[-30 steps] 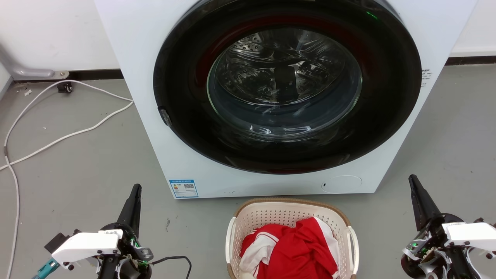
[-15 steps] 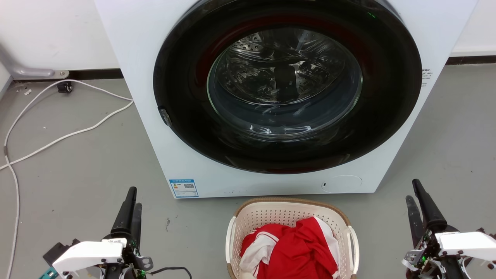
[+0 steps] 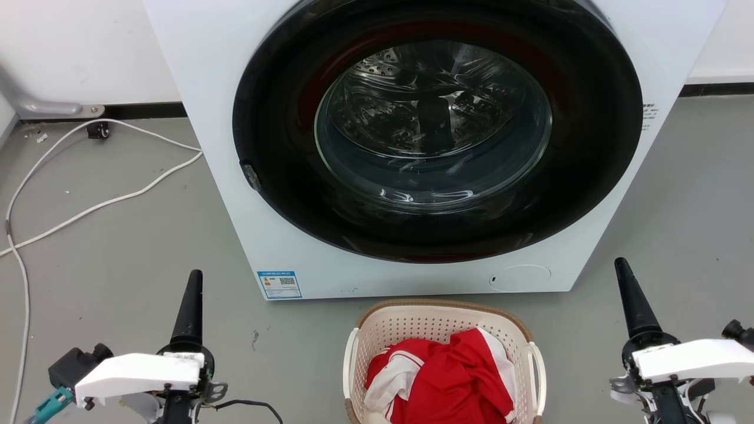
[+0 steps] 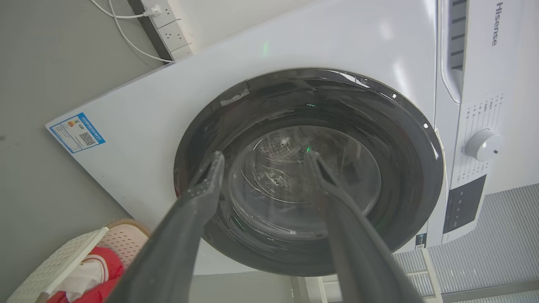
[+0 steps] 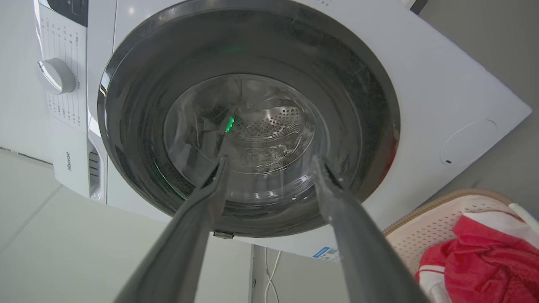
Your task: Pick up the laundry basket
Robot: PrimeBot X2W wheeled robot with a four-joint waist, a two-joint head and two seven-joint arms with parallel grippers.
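Shifted: left gripper [image 3: 194,275] and right gripper [image 3: 618,263] both reach closer to the washing machine [image 3: 224,176] than half a second ago. Each is now turned so its two fingers line up as one dark spike in the head view. Laundry basket unmoved.
Laundry basket [image 3: 412,330]: upright on the floor [image 3: 118,265], directly before the washing machine and centred under its door, near the base but apart from it. Cream perforated walls, brown rim, white handle on each side.
Cloth [image 3: 453,377]: red and white, bunched inside the laundry basket.
Left gripper: over the floor before the washing machine's lower left corner, well apart from the laundry basket. Fingers spread wide in the left wrist view, the door showing through the gap.
Right gripper: over the floor before the washing machine's lower right corner, well apart from the laundry basket. Fingers likewise spread, pinching nothing.
Washing machine: white front-loader. Round dark door [image 3: 589,176] with glass window, steel drum behind. Blue label [image 3: 279,285] at the front's lower left.
Knob [image 4: 482,144]: white, on the washing machine's control panel above the door.
Cable [image 3: 100,206]: white, looping over the floor left of the washing machine.
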